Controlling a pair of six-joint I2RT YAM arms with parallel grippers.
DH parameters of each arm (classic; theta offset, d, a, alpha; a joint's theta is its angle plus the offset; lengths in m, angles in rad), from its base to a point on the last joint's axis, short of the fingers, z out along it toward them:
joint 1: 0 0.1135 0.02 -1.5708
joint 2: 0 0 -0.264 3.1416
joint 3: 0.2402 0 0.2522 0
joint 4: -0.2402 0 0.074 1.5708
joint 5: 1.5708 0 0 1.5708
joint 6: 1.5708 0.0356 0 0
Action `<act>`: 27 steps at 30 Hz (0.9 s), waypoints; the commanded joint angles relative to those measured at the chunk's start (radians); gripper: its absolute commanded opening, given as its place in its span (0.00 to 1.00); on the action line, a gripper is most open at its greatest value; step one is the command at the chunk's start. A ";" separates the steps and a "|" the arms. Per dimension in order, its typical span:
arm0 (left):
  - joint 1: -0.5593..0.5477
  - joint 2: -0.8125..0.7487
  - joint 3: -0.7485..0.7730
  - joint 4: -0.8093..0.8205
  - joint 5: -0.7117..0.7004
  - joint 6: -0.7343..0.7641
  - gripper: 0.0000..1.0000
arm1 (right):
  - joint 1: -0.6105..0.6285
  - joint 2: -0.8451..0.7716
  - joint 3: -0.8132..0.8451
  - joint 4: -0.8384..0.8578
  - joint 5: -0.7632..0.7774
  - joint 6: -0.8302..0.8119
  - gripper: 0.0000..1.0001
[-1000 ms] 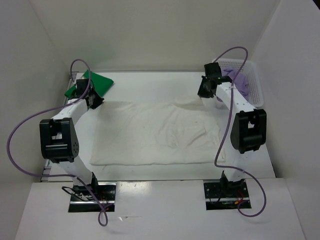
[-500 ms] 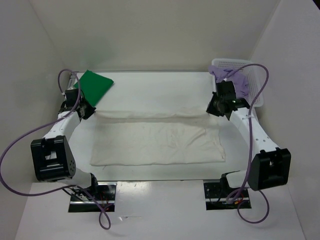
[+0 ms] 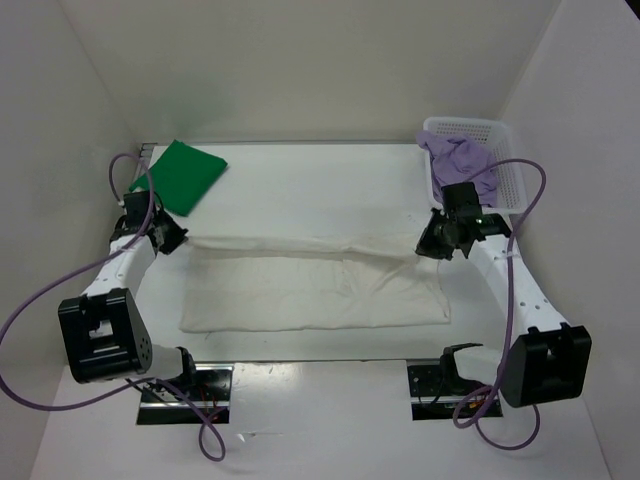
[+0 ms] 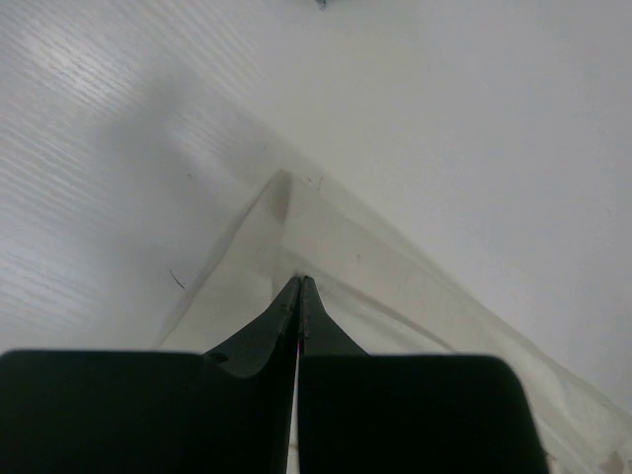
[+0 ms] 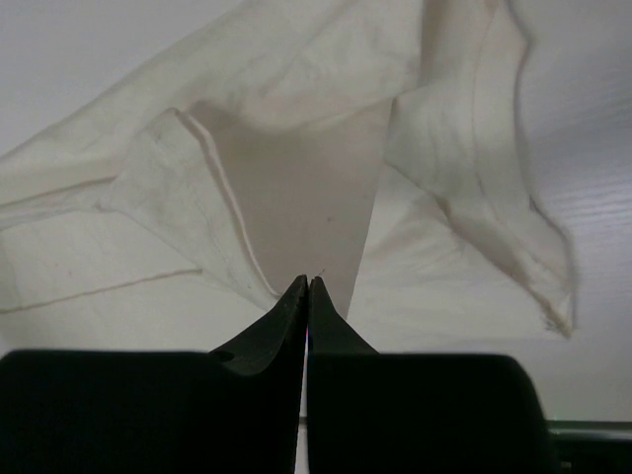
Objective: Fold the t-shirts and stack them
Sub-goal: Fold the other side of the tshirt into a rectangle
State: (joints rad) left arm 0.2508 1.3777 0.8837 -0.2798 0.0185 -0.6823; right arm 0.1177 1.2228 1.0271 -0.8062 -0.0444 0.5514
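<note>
MID-FOLD: A white t-shirt (image 3: 315, 290) lies spread across the middle of the surface (image 3: 320, 185). Its far part is doubled over towards the near edge, so a thick, rolled fold runs along its far side from one end to the other. The left tool (image 3: 167, 238) sits at the left end of that fold and the right tool (image 3: 432, 246) at the right end, each clamped on the white t-shirt.

Seen from the left wrist, the two dark fingers (image 4: 267, 341) meet in a sharp point with a thin layer of cloth nipped at the tips. A corner of the shirt lies just beyond them on the bare surface. Seen from the right wrist, the fingers (image 5: 276, 326) are likewise pressed together. Their tips rest on a taut panel of cloth, with hemmed edges and loose folds fanning out beyond and to either side.

A green t-shirt (image 3: 183, 175), folded flat into a neat square, rests beyond the white t-shirt's far left corner and apart from it. Beyond the far right corner stands a white lattice basket (image 3: 505, 150). A lavender t-shirt (image 3: 462, 160) is bundled inside it and spills over the rim nearest the white t-shirt.
</note>
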 commanded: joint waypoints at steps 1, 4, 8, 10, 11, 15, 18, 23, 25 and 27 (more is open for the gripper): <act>0.008 -0.055 -0.029 -0.022 0.012 0.020 0.00 | -0.009 -0.080 -0.036 -0.103 -0.068 0.044 0.01; 0.008 -0.077 -0.061 -0.032 0.003 0.020 0.00 | -0.021 -0.100 -0.062 -0.126 -0.068 0.044 0.01; 0.018 -0.086 -0.074 -0.073 0.027 0.010 0.02 | -0.030 -0.109 -0.050 -0.175 -0.029 0.044 0.03; 0.018 -0.110 -0.083 -0.097 0.028 0.010 0.04 | -0.041 -0.109 -0.030 -0.207 0.000 0.031 0.05; 0.018 -0.121 -0.094 -0.098 0.028 0.010 0.04 | -0.041 -0.109 -0.030 -0.218 0.017 0.022 0.06; 0.028 -0.204 -0.094 -0.154 -0.009 -0.028 0.10 | -0.041 -0.131 -0.039 -0.229 0.017 0.031 0.18; 0.028 -0.236 -0.071 -0.203 -0.064 -0.045 0.20 | -0.041 -0.140 -0.039 -0.238 0.017 0.031 0.27; 0.028 -0.236 -0.060 -0.184 -0.069 -0.077 0.30 | -0.009 -0.086 0.040 -0.168 -0.008 -0.013 0.19; 0.028 -0.227 -0.060 -0.110 -0.011 -0.062 0.33 | 0.017 -0.011 0.041 -0.110 -0.060 -0.022 0.05; 0.015 -0.183 -0.071 -0.066 0.066 -0.062 0.33 | 0.048 0.027 0.041 -0.004 -0.069 -0.009 0.00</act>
State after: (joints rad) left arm 0.2726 1.1587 0.7914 -0.4324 -0.0051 -0.7376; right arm 0.1272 1.1923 1.0355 -0.9558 -0.0708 0.5541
